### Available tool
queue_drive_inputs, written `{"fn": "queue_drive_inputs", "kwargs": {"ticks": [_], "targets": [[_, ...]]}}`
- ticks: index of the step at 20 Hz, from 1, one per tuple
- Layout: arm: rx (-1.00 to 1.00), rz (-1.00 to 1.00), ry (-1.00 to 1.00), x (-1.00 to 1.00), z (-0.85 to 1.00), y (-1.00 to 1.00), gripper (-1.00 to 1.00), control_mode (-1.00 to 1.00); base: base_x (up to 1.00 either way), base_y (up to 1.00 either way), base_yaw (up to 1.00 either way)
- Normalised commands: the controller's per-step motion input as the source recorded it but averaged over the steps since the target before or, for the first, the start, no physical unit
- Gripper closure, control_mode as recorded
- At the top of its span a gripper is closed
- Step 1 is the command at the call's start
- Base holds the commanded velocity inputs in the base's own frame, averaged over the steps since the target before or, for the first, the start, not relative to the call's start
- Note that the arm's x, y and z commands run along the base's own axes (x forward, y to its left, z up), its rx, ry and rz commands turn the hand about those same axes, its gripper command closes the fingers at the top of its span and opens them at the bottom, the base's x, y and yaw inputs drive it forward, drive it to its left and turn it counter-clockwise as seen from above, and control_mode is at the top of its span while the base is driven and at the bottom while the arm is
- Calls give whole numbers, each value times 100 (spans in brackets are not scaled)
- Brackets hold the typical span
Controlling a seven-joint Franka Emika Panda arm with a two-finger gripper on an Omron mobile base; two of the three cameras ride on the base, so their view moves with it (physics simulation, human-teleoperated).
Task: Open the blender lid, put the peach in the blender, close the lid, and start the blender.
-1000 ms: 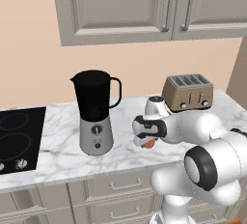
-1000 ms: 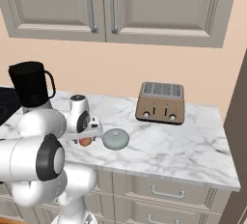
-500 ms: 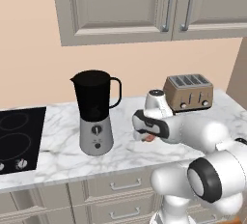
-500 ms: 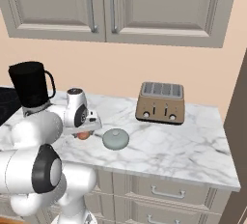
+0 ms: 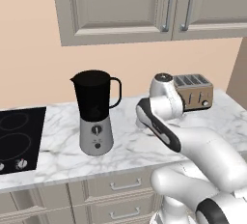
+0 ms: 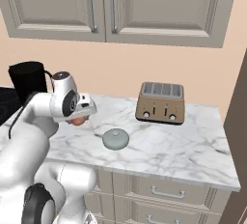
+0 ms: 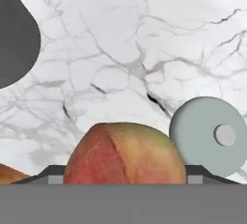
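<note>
Carrying the fruit is the step in hand, as I judge it: the marble counter (image 6: 183, 146) bears the blender (image 5: 95, 113) with its dark jar open at the top, the bronze toaster (image 6: 161, 103) off to the side, and the blender lid (image 6: 115, 138) lying flat on the stone, well apart from the jar. The gripper (image 6: 79, 118) hangs above the counter between blender and lid, closed on the peach (image 7: 124, 153), whose red-orange flesh sits between the jaws in the hand view. The next move calls for swinging the arm across to the jar's mouth and lining the peach over the opening before letting go. The left base view shows the blender's knob and button, which the arm fully covers in the right base view; the right base view shows the lid and a glimpse of peach under the hand.
</note>
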Motion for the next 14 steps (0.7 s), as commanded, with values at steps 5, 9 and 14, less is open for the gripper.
{"fn": "queue_drive_inputs", "kwargs": {"ticks": [5, 9, 14], "targets": [[-9, 0, -9, -19, 100, 13, 100, -100, 0, 0, 0], [-6, 0, -4, -27, 100, 34, 100, -100, 0, 0, 0], [-4, 0, -1, -33, 98, 41, 100, -100, 0, 0, 0]]}}
